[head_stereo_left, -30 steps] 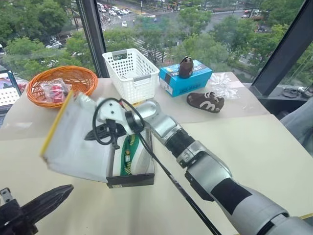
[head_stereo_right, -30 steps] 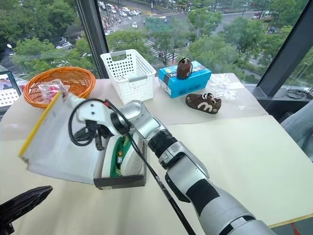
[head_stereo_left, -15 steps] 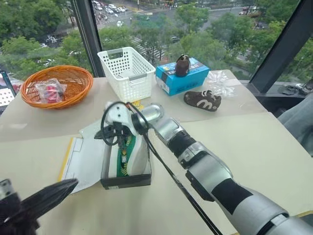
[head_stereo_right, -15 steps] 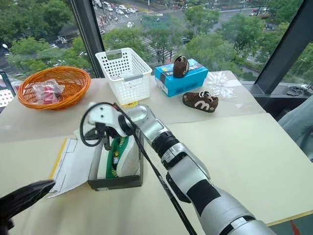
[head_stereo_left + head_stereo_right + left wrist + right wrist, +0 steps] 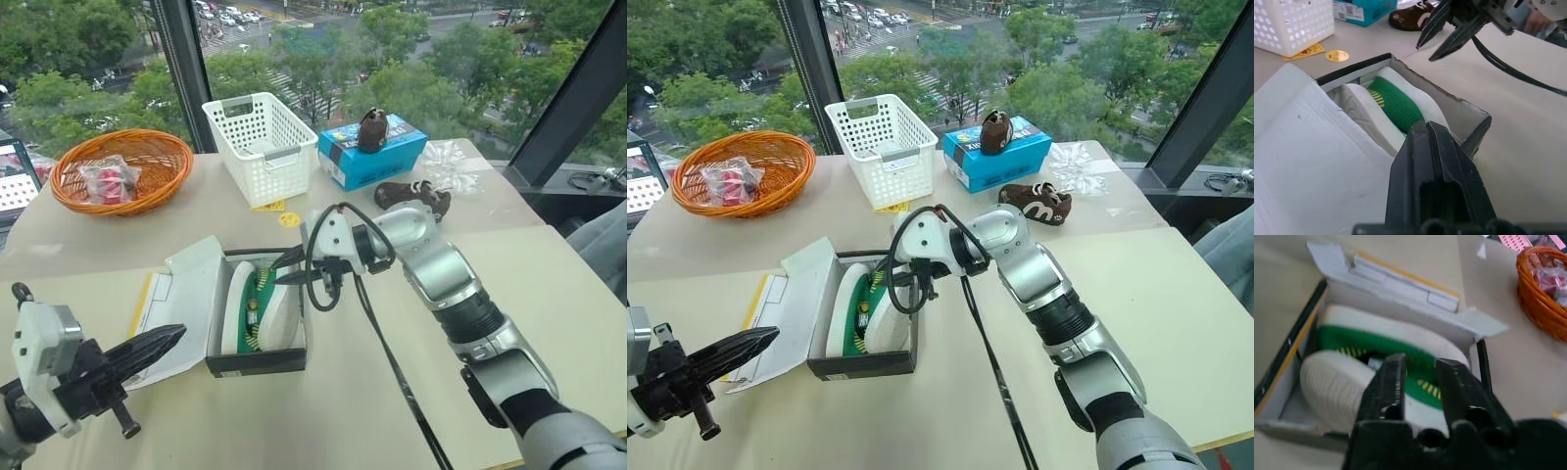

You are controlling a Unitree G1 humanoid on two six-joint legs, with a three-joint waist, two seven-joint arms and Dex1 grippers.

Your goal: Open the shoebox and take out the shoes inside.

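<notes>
Right claw point(image 5: 290, 270), part-open and empty, hangs just above shoes point(image 5: 263, 311) in shoebox point(image 5: 257, 362).

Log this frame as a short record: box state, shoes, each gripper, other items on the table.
shoebox: open, lid folded flat toward the robot's left, white inside up
shoes: green pair inside the box, lying on their sides
right gripper: open, empty, over the box's right rim
left gripper: shut, empty, near the lid's front edge
other items: white basket, orange basket, blue box, brown shoe on table
</notes>
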